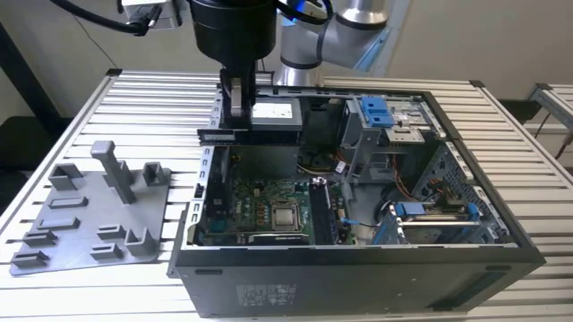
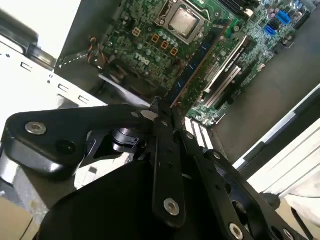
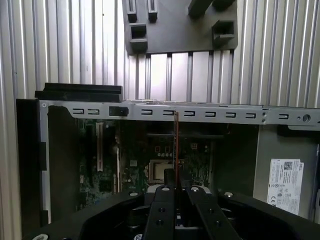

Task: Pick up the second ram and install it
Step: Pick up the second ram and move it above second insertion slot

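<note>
A slatted metal worktop carries an open black computer case lying on its side. On the exterior view's left of the case sits a grey fixture plate with upright posts and small pockets. The case's near outer wall bears a label of small white print, too fine to make out.

Inside the case lie:
- a green motherboard with its square processor near the middle
- a power supply at the far end
- a metal drive cage with blue latches
- loose cables

The power supply carries a white sticker with dark print. The motherboard has a white printed logo on its green surface.

The arm hangs over the far part of the case, near the wall that faces the fixture plate. Its claw is drawn narrow, pinching the second ram between its fingers. In the first wrist view the stick shows edge-on, as a thin line running from the fingertips toward the slotted case wall. In the second wrist view the second ram shows its dark green face with blue patches. It stretches out from the claw over the motherboard, held above it and not yet seated in a slot.
</note>
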Robot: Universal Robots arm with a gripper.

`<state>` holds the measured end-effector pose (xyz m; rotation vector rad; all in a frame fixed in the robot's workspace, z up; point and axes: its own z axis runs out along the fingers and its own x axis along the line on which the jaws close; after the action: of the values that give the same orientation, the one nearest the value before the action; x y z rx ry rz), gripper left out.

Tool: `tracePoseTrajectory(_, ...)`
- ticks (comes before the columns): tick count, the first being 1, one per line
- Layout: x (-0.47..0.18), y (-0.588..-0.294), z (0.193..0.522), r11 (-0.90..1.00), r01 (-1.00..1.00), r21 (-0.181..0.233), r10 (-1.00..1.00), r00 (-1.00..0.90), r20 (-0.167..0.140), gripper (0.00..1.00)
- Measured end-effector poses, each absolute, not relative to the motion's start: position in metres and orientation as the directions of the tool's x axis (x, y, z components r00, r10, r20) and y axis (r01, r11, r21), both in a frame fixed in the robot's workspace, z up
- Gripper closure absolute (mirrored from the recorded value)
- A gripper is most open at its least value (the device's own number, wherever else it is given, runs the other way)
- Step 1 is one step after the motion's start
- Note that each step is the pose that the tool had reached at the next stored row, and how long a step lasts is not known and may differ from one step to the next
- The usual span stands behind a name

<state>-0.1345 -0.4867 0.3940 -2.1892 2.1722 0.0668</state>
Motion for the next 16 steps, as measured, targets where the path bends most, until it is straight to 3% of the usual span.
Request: tracePoseTrajectory(16, -0.096, -0.486, 0.394, -0.005, -1.000, -0.009, -0.997, 0.005, -0.071, 0.86)
